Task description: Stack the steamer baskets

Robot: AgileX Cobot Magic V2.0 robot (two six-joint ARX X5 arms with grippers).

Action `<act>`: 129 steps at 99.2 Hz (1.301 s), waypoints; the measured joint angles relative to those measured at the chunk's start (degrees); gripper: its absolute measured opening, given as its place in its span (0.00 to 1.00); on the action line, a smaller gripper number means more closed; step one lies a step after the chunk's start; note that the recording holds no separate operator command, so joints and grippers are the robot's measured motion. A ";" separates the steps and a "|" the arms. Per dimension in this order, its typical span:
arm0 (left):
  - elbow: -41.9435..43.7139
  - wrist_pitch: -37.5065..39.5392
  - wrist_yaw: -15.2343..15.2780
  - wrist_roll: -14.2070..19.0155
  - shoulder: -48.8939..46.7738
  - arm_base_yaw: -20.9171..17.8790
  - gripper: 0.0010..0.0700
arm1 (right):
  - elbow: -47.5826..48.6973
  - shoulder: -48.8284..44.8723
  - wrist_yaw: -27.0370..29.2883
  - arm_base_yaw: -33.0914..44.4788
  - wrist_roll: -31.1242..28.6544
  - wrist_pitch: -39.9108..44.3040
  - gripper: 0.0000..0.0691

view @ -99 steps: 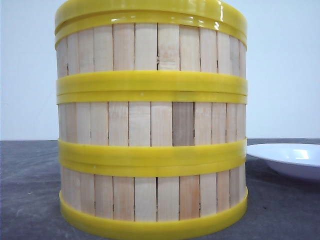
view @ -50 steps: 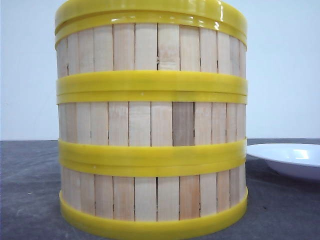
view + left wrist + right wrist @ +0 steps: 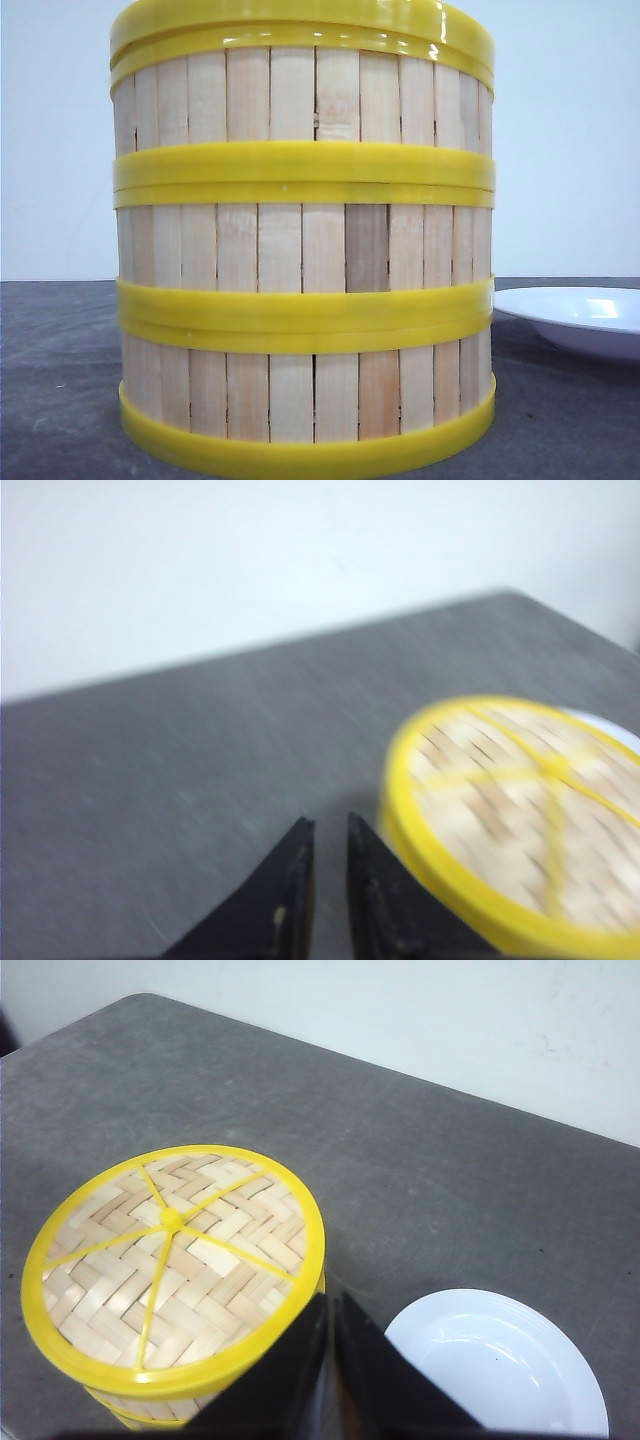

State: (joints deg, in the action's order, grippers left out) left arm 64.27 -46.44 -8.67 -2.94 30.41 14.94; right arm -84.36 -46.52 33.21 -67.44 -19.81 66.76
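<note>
Three steamer baskets stand stacked in one column close to the front camera: the top basket (image 3: pixel 300 95), the middle one (image 3: pixel 300 250) and the bottom one (image 3: pixel 300 395). A woven lid with a yellow rim (image 3: pixel 170 1260) covers the stack. My left gripper (image 3: pixel 328 825) hovers beside the lid (image 3: pixel 510 810); its view is blurred, the jaws stand close together and hold nothing. My right gripper (image 3: pixel 330 1300) hangs above the gap between the stack and the plate, shut and empty. Neither gripper shows in the front view.
A white plate (image 3: pixel 500 1360) lies on the grey table (image 3: pixel 420 1170) just right of the stack, also visible as the plate (image 3: pixel 580 315) in the front view. A pale wall runs behind the table's far edge.
</note>
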 joint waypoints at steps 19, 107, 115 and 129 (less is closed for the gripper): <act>-18.56 14.64 3.87 -0.46 -8.46 -6.73 0.03 | 0.00 0.00 0.00 0.00 0.00 -0.02 0.01; -61.46 33.42 10.47 -0.46 -30.18 -12.57 0.03 | 0.00 0.00 0.00 0.00 0.00 -0.13 0.01; -61.46 33.42 10.45 -0.46 -30.16 -12.57 0.03 | 0.00 0.00 0.00 0.00 0.00 -0.13 0.01; -61.46 33.42 10.45 -0.46 -30.16 -12.57 0.03 | 0.00 0.00 0.00 0.00 0.00 -0.13 0.01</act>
State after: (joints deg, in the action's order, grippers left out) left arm 2.81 -13.02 1.78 -3.40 0.25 2.37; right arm -84.36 -46.52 33.21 -67.44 -19.81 66.63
